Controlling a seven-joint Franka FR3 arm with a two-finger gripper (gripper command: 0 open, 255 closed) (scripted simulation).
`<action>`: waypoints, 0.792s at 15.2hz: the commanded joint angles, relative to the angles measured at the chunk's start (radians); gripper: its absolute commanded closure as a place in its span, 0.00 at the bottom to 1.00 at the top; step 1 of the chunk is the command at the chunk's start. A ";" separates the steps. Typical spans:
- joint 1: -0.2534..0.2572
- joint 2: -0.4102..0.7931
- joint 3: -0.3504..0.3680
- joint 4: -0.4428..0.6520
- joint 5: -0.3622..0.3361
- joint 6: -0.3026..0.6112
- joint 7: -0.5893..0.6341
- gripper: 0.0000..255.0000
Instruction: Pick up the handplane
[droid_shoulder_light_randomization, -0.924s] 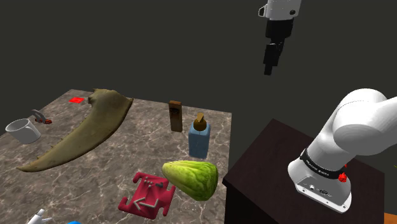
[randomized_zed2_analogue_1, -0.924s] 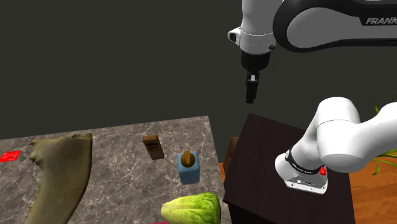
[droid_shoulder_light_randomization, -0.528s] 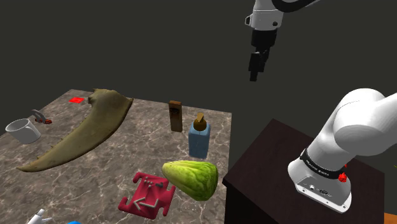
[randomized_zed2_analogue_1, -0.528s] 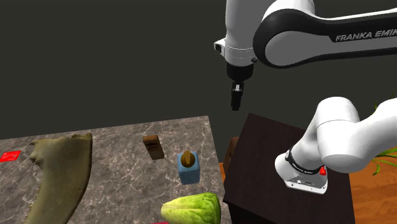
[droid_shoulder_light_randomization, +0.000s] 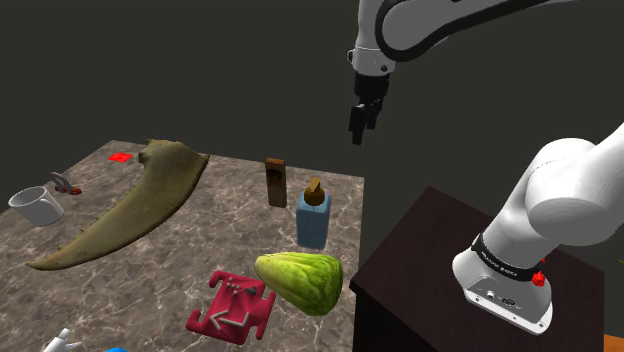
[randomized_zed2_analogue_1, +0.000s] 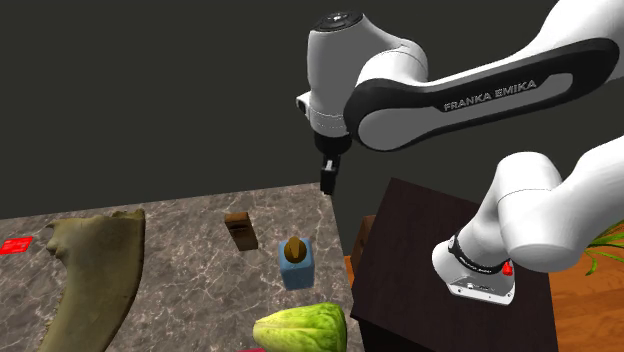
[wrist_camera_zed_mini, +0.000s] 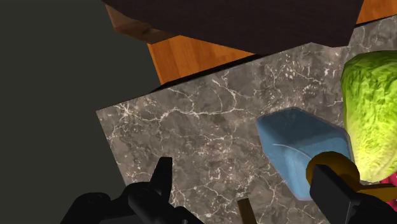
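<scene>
A small grey tool with red parts (droid_shoulder_light_randomization: 66, 184) lies at the table's far left beside a white mug (droid_shoulder_light_randomization: 37, 205). A brown upright block with a dark mark (droid_shoulder_light_randomization: 276, 183) (randomized_zed2_analogue_1: 240, 231), which I take for the handplane, stands mid-table. My gripper (droid_shoulder_light_randomization: 357, 123) (randomized_zed2_analogue_1: 327, 180) hangs high above the table's back edge, above and right of the block, far from the grey tool. In the wrist view its fingers (wrist_camera_zed_mini: 160, 181) stand apart with nothing between them; the gripper (wrist_camera_zed_mini: 245, 191) is open over bare marble.
A blue bottle with a brown cap (droid_shoulder_light_randomization: 313, 214) (wrist_camera_zed_mini: 299, 149) and a green lettuce-like lump (droid_shoulder_light_randomization: 301, 279) sit near the stand. A long olive curved slab (droid_shoulder_light_randomization: 125, 215), a crimson toy (droid_shoulder_light_randomization: 233, 304) and a flat red piece (droid_shoulder_light_randomization: 121, 157) lie on the marble table (droid_shoulder_light_randomization: 210, 225). The dark stand (droid_shoulder_light_randomization: 430, 270) is at the shoulder view's right.
The arm has swung toward the shoulder view's left and lowered, carrying the gripper from above the stand to over the table's back edge. Nothing on the table moved.
</scene>
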 joint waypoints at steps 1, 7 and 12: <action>0.007 0.077 0.012 0.027 0.004 0.068 0.010 0.00; 0.029 0.282 0.051 0.118 0.000 0.234 0.049 0.00; 0.047 0.457 0.076 0.228 -0.026 0.341 0.090 0.00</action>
